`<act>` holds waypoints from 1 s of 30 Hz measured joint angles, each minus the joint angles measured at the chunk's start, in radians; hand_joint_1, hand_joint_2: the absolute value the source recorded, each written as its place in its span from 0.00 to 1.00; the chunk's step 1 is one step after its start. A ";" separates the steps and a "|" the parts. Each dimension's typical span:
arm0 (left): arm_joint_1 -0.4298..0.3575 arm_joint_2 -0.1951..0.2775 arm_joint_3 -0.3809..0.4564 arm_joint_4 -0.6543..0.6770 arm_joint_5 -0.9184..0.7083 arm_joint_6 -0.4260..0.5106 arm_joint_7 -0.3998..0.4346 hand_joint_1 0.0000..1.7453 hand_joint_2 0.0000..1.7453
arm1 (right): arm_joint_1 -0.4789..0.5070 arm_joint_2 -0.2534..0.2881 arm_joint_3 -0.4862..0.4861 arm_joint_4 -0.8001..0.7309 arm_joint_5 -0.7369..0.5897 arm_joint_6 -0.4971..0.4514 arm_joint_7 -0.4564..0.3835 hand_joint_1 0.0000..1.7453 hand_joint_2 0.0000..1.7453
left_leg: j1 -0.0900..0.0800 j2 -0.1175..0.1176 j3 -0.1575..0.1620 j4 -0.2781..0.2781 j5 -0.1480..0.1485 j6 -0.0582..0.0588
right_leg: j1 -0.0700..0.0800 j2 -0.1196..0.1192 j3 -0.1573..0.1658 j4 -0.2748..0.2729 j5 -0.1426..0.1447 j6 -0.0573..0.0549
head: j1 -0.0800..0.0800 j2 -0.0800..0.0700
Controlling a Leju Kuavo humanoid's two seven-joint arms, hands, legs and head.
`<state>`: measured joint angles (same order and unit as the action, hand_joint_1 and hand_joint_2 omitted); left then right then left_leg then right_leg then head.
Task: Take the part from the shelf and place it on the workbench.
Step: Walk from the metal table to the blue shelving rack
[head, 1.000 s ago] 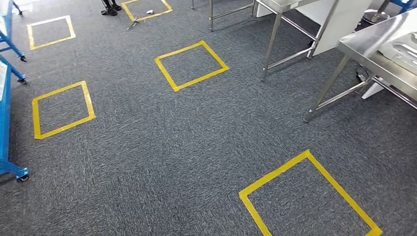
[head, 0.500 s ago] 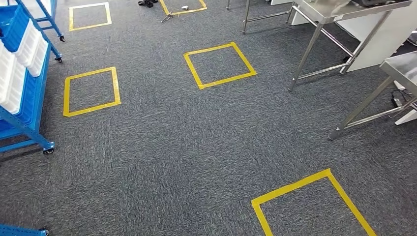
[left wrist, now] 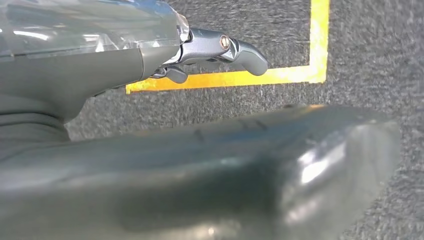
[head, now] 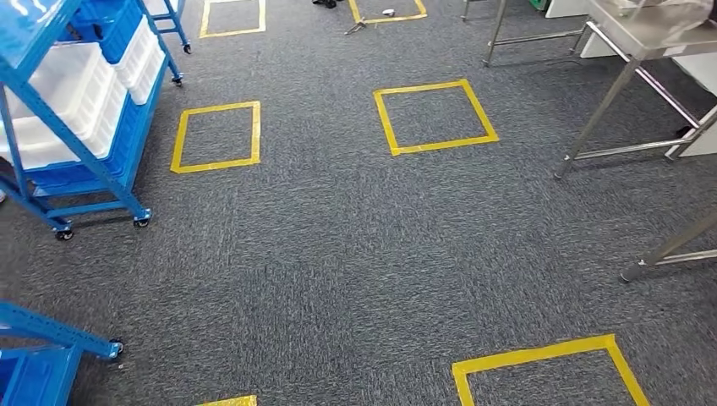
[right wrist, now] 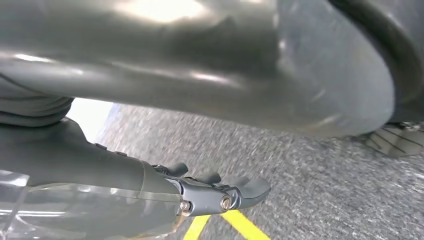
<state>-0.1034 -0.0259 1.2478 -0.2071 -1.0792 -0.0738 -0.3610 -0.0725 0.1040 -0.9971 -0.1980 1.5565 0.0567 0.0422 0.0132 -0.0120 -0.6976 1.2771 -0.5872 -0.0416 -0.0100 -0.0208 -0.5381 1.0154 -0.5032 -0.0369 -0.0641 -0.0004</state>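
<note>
Shelf [head: 76, 127] left, steel table [head: 643, 51] right; left hand [left wrist: 220, 50], right hand [right wrist: 220, 192] fingers extended, empty.

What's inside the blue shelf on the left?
The blue shelf holds white bins above blue bins. What the bins contain is hidden by their walls, so no part shows.

carpet floor [head: 338, 254] — yellow tape squares [head: 435, 117] | blue shelf [head: 76, 110] — white bins [head: 59, 93]
</note>
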 joint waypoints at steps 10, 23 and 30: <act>0.011 0.002 0.007 0.000 0.015 0.014 0.005 0.00 0.00 | -0.009 -0.003 0.022 0.000 0.012 0.003 0.000 0.00 0.00 | -0.018 0.050 0.145 -0.275 0.127 0.047 | 0.014 -0.091 0.021 0.003 -0.020 0.025 | 0.000 0.000; 0.010 0.002 0.046 0.000 0.055 0.046 0.035 0.00 0.00 | -0.006 -0.003 0.075 0.001 0.015 -0.005 -0.027 0.00 0.00 | -0.007 -0.102 0.132 -0.266 0.135 0.031 | -0.011 0.100 -0.002 0.019 -0.008 0.036 | 0.000 0.000; 0.008 -0.001 0.056 0.000 0.053 0.043 0.024 0.00 0.00 | -0.008 -0.001 0.103 0.001 -0.001 0.006 -0.024 0.00 0.00 | -0.004 -0.007 0.017 -0.038 0.023 0.004 | -0.001 0.003 0.006 0.000 -0.001 -0.004 | 0.000 0.000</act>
<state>-0.0958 -0.0268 1.3038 -0.2071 -1.0266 -0.0310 -0.3373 -0.0809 0.1027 -0.8938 -0.1968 1.5551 0.0627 0.0186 0.0093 -0.0190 -0.6811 1.2394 -0.5645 -0.0371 -0.0106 -0.0177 -0.5323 1.0155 -0.5046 -0.0411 -0.0641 -0.0004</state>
